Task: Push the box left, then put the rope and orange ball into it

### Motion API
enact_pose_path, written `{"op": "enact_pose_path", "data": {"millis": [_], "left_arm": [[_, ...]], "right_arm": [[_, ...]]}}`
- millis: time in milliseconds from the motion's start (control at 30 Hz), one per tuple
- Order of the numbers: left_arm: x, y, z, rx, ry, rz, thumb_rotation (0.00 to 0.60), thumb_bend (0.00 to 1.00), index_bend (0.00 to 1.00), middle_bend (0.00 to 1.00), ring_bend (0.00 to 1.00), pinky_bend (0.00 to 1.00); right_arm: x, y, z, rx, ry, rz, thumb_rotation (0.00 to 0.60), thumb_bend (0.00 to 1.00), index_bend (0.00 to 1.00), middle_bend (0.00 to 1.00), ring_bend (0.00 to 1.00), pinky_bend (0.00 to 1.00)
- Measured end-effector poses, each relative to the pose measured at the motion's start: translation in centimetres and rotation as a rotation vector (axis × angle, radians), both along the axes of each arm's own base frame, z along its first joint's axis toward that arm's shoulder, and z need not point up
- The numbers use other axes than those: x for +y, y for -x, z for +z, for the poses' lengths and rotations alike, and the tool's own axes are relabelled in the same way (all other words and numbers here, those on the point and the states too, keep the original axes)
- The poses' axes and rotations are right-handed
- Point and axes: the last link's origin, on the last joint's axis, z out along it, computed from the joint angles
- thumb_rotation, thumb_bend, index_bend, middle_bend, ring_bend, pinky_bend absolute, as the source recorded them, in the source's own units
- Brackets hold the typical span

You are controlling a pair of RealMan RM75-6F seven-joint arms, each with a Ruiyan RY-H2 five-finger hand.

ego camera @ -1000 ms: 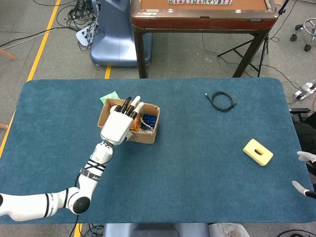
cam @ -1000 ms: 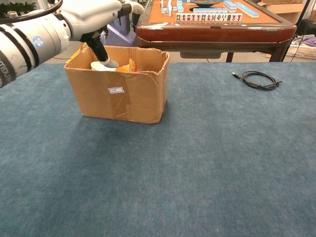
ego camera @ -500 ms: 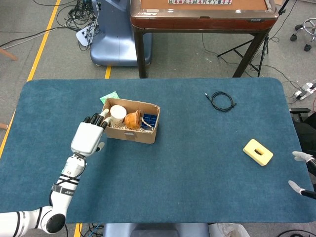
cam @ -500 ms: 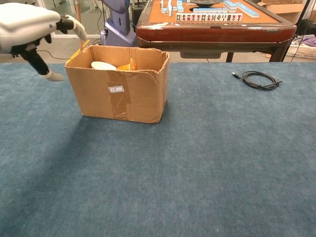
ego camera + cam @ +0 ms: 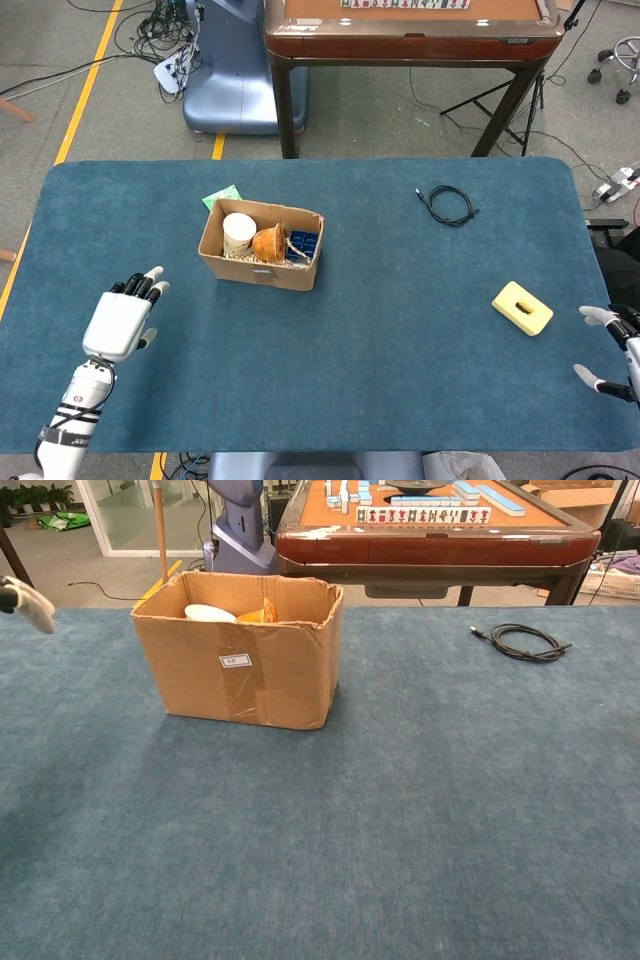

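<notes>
The cardboard box [image 5: 262,272] stands left of the table's centre; in the chest view its front wall [image 5: 240,670] faces me. Inside lie the orange ball [image 5: 267,242], a white cup [image 5: 238,232] and a blue object [image 5: 303,246], with a pale rope-like strand beside the ball that I cannot make out well. The ball's top [image 5: 255,613] just shows over the rim. My left hand [image 5: 122,320] hovers open at the table's front left, well clear of the box. My right hand [image 5: 610,350] shows at the right edge, fingers spread and holding nothing.
A coiled black cable [image 5: 450,205] lies at the back right, also seen in the chest view [image 5: 520,640]. A yellow block [image 5: 521,307] sits near the right edge. A green card [image 5: 222,196] lies behind the box. A mahjong table [image 5: 410,25] stands beyond.
My left hand has come out of the box and drawn back left and toward the front edge, empty. The box has not moved. My right hand has shifted slightly.
</notes>
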Motion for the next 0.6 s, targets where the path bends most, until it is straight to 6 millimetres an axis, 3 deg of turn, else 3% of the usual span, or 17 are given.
{"op": "enact_pose_path", "data": {"millis": [300, 600], "left_arm": [[-3.4, 3.6, 0.1, -0.035, 0.037, 0.138, 0.600, 0.13, 0.31, 0.19, 0.21, 0.40], [-7.4, 5.8, 0.7, -0.087, 0.051, 0.192, 0.600, 0.13, 0.32, 0.20, 0.21, 0.40]], "right_arm": [[-0.4, -0.4, -0.8, 0.006, -0.009, 0.041, 0.600, 0.17, 0.26, 0.34, 0.17, 0.28], [-0.6, -0.7, -1.4, 0.013, 0.007, 0.068, 0.600, 0.17, 0.27, 0.34, 0.17, 0.28]]}}
